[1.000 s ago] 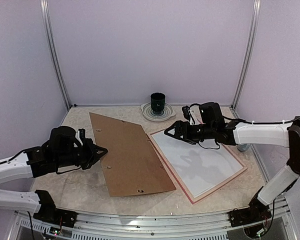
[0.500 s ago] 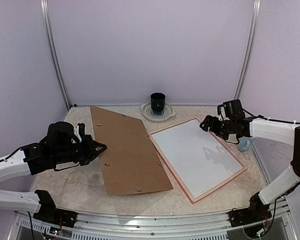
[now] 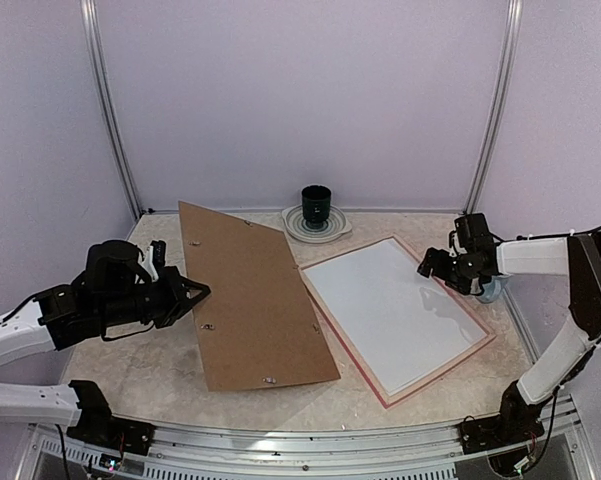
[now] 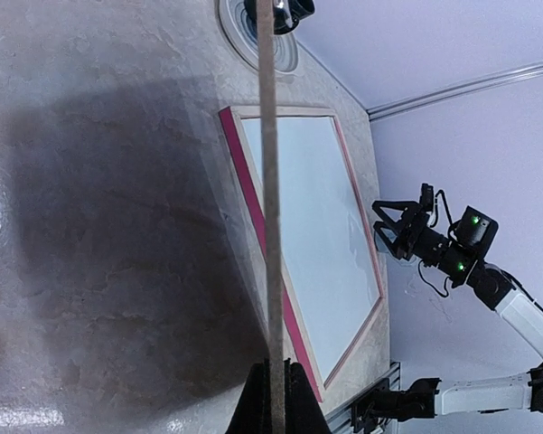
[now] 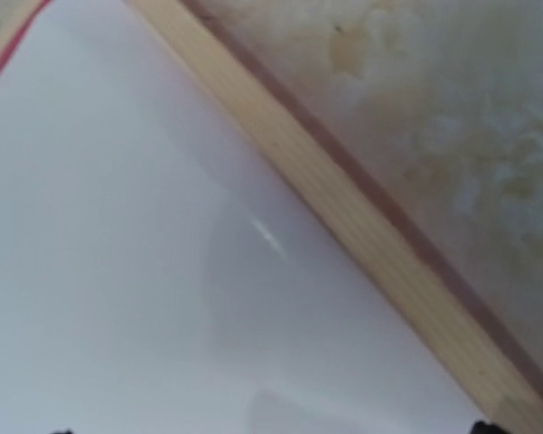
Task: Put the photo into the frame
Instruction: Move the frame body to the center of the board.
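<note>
The frame lies flat right of centre, pale wood side up, with its pink rim showing in the left wrist view. A plain white sheet fills it. No landscape print shows in any view. My left gripper is shut on the left edge of the brown backing board and holds it tilted up off the table. The board appears edge-on in the left wrist view. My right gripper is open and empty, low over the frame's far right rim.
A dark cup stands on a pale plate at the back centre. A bluish object lies by the right arm's wrist. Metal posts stand at the back corners and a rail runs along the near edge.
My right gripper drew back from the frame's far left corner to its right rim. My left gripper raised the backing board's left edge slightly.
</note>
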Tool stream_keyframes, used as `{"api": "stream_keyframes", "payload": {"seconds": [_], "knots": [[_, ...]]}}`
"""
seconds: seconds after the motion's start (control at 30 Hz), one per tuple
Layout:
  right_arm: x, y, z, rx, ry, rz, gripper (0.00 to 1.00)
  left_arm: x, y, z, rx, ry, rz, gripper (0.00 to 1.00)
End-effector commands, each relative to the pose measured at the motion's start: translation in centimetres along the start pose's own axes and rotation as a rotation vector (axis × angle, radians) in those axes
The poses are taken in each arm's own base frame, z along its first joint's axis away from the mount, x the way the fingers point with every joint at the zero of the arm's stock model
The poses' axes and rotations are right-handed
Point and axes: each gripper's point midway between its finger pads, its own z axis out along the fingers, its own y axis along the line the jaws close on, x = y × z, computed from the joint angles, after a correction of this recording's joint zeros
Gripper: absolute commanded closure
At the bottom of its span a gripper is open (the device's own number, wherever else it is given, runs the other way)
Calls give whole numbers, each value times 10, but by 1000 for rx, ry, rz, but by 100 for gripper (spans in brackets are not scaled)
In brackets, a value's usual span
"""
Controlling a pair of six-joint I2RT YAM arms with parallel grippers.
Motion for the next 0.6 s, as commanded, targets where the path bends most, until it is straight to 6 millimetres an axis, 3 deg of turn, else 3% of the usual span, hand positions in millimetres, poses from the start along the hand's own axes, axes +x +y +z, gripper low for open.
{"api": "stream_keyframes", "payload": {"seconds": [0.0, 0.23, 0.57], "knots": [[0, -17, 7, 47, -7, 3, 5, -25, -36, -16, 103, -84, 38, 100], [-4, -32, 11, 121, -29, 10, 5, -26, -50, -17, 145, -75, 99, 100], [-3, -45, 23, 185, -17, 16, 4, -27, -49, -22, 163, -100, 109, 100]]}}
